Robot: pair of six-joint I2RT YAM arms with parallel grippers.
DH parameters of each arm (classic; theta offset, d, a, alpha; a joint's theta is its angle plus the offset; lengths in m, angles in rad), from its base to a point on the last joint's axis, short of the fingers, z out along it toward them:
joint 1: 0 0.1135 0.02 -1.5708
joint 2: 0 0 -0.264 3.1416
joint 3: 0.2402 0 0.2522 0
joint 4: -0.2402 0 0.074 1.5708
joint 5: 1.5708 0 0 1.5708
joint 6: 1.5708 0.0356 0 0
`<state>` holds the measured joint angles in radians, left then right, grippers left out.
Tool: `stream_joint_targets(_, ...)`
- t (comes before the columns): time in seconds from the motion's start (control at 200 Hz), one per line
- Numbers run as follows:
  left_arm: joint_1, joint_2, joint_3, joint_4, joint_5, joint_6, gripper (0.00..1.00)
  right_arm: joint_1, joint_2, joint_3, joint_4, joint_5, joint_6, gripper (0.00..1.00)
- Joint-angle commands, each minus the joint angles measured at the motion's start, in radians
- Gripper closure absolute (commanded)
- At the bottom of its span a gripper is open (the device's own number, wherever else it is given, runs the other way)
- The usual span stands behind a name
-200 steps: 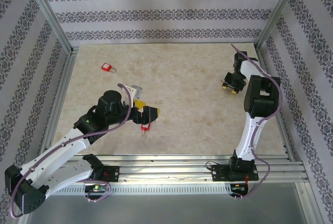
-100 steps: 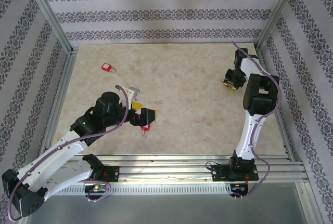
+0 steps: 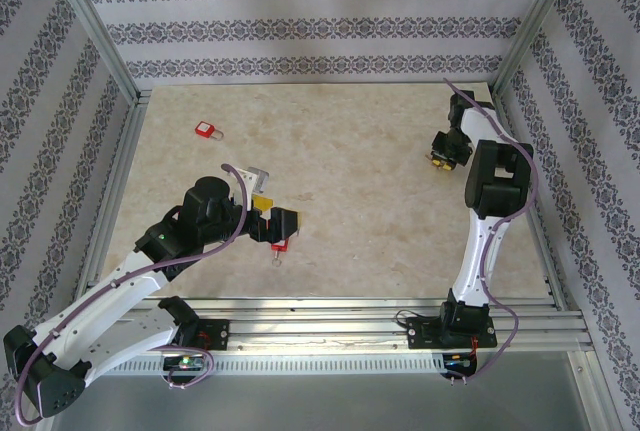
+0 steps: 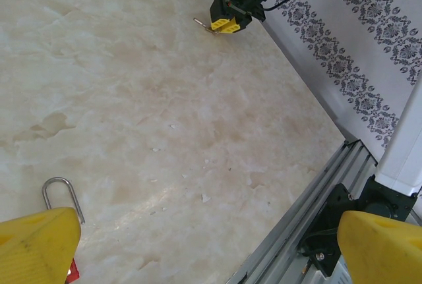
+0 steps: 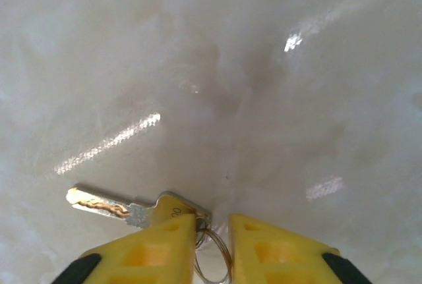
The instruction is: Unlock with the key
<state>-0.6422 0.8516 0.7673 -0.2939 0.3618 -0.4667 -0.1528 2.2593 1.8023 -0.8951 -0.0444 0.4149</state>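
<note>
R gripper (image 5: 212,244) at far-right of table (image 3: 350,181): fingers nearly together, closing on key (image 5: 125,209) at its ring end. L gripper (image 4: 211,248) fingers spread wide, high above table near red padlock (image 4: 62,195), front-left area.

Key (image 5: 125,208) far right on table (image 3: 360,201), nearer padlock (image 3: 282,244) left of centre

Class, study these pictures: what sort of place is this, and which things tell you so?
Most likely a robot test cell: a left arm and right arm bolted to a metal rail, patterned panels hung on a metal frame, and a table set with a padlock and key.
</note>
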Motion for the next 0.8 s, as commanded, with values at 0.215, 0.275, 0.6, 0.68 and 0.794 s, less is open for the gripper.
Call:
stream_joint_targets(0.215,-0.007,-0.023,0.019,-0.037,-0.009,0.024,0.00,0.009,0.015,0.014,-0.043,0.028,-0.007,0.96)
stream_joint_targets(0.275,-0.008,-0.024,0.016,-0.037,-0.007,0.022,0.00,0.009,0.004,-0.005,-0.033,0.022,-0.004,1.00)
stream_joint_targets(0.6,-0.008,0.103,-0.008,0.318,0.101,-0.251,0.00,0.020,-0.295,-0.209,0.086,-0.101,0.044,1.00)
stream_joint_targets(0.68,-0.010,0.184,-0.024,0.531,0.152,-0.398,0.02,0.039,-0.411,-0.260,0.112,-0.154,0.074,1.00)
stream_joint_targets(0.794,-0.014,0.289,-0.004,0.713,0.131,-0.579,0.04,0.096,-0.579,-0.347,0.168,-0.219,0.143,1.00)
